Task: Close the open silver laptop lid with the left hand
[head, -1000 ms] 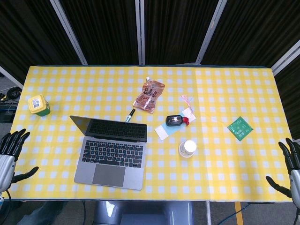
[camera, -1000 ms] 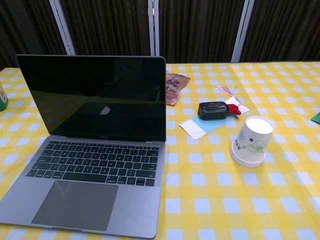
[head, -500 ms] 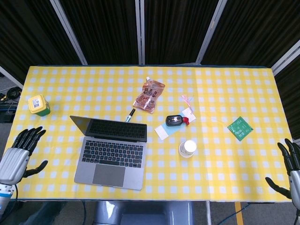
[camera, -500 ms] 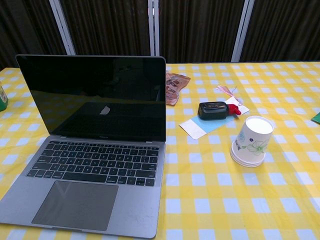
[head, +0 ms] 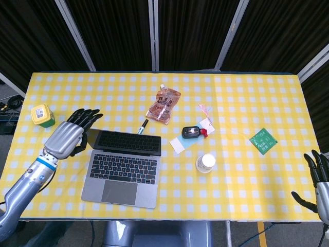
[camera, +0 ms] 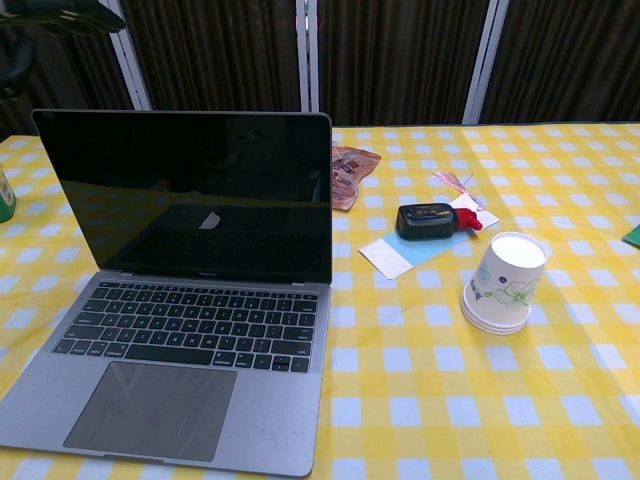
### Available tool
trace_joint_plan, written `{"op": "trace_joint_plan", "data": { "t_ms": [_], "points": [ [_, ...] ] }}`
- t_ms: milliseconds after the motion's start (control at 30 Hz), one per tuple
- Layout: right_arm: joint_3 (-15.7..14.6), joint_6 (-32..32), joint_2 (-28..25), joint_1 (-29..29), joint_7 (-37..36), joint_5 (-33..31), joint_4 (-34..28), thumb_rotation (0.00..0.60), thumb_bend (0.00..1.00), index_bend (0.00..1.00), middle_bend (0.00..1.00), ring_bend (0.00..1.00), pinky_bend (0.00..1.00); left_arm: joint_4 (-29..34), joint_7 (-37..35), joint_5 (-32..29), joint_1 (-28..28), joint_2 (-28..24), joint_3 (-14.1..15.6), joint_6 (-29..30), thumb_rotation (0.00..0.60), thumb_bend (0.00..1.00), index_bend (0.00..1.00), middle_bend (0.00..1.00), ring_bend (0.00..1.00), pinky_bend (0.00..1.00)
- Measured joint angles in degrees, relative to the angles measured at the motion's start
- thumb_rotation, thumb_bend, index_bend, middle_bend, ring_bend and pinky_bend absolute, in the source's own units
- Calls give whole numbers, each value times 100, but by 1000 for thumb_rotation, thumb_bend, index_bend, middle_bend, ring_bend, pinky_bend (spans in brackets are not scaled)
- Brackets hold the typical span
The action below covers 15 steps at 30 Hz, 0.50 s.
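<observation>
Laptop (head: 123,163) is sitting open on the left half of the yellow checked table (head: 247,98), its silver base facing the robot and its lid (camera: 190,195) standing close to upright, the dark screen switched off and showing only faint reflections. Left hand (head: 67,138) is hovering just beside the lid's left top corner, fingers spread and slightly curved, holding nothing; whether it is touching the lid edge cannot be told from either view, though the chest view is showing only dark fingertips (camera: 55,12) above and behind the screen's upper left corner. To do this step well, the hand is probably needing to get its fingers over the back of the lid's top edge, nearer the middle than the corner, so that the push is not twisting the hinge, and then be drawing the lid forward and down in an arc, easing off as it is nearing the keyboard (camera: 195,325) rather than slapping it shut. Pressing on the glass itself is looking like the thing to avoid. Right hand (head: 320,184) is idling at the table's far right edge, fingers apart and empty, well away from everything.
</observation>
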<state>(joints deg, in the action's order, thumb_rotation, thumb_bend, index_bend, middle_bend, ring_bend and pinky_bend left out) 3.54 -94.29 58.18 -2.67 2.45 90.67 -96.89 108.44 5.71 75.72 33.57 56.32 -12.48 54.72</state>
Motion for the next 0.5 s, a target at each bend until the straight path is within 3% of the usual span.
{"op": "trace_joint_plan", "data": {
  "t_ms": [267,500],
  "points": [
    [50,67,31,17,77,-171,14,600,0,32,0,0,0,-131,308,-929,792,214,-152,-933,600,1000,266,220,211,244],
    [68,92,60,34,136,-209,19,600,0,19,0,0,0,-228,140,-990,889,231,-57,-1075,600,1000,317,237,239,293]
  ]
}}
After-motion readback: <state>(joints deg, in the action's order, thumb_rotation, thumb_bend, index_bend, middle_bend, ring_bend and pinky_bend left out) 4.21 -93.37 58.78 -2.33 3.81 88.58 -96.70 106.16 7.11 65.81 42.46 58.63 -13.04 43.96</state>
